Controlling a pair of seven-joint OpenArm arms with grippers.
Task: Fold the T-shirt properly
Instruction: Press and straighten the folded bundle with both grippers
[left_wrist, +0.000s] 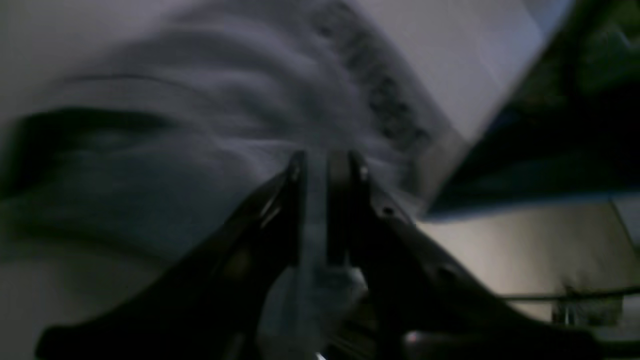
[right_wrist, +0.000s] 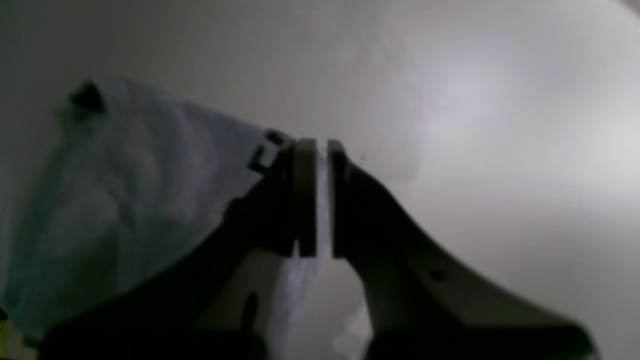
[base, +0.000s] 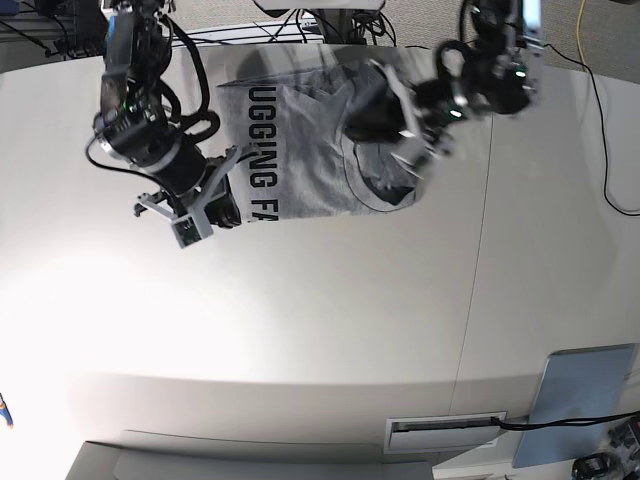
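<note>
The heather-grey T-shirt (base: 310, 150) hangs bunched over the far part of the white table (base: 300, 330), its black block lettering (base: 262, 150) facing up. In the base view, my right gripper (base: 238, 208) grips the shirt's left edge by the lettering. My left gripper (base: 375, 125) holds it near the dark collar, where the picture is blurred. In the left wrist view, the left gripper (left_wrist: 325, 160) is shut with a strip of the T-shirt (left_wrist: 210, 150) between its pads. The right gripper (right_wrist: 320, 150) is likewise shut on a fold of the T-shirt (right_wrist: 130, 200).
A flat grey-blue panel (base: 585, 400) leans at the table's near right corner. Cables (base: 600, 110) run along the right side and the far edge. A seam (base: 470, 300) crosses the table from front to back.
</note>
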